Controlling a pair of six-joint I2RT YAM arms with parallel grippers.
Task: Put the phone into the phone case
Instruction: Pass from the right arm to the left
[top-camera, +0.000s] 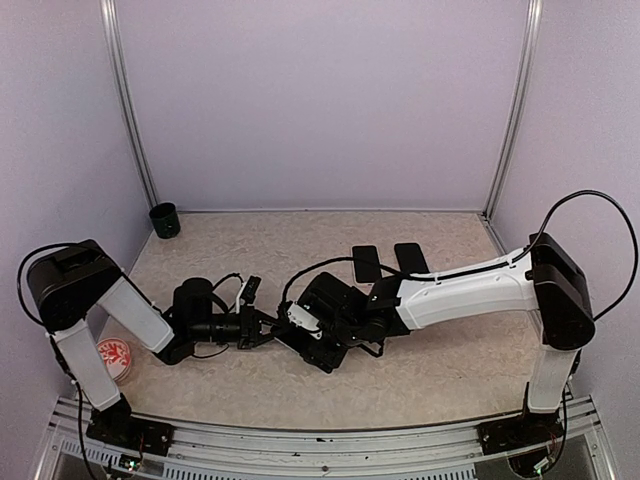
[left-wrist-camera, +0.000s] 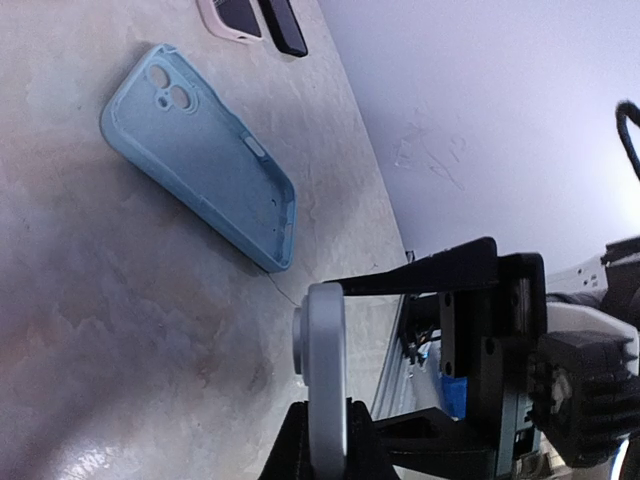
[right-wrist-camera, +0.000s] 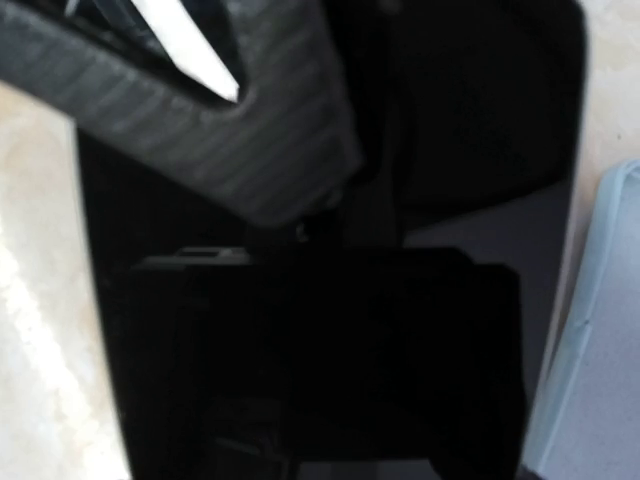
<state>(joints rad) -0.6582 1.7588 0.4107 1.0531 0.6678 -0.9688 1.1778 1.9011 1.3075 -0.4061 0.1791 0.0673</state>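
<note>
left gripper (left-wrist-camera: 325, 450) clenched on thin pale phone (left-wrist-camera: 325, 350), seen edge-on, rounded end, over mottled beige table (left-wrist-camera: 120, 330), matte light-blue case (left-wrist-camera: 200, 150) with rounded corners and camera cut-outs lying flat nearby, apart from phone, right gripper (top-camera: 288, 322) alongside, grip cannot be told

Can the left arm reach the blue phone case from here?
Probably yes: the blue phone case lies open side up on the table ahead of the left gripper, nothing between them, though that gripper is shut on the phone.

Bare tabletop (left-wrist-camera: 110, 330) flanks the blue case (left-wrist-camera: 200, 150); right arm (top-camera: 470, 290) hangs close.
</note>
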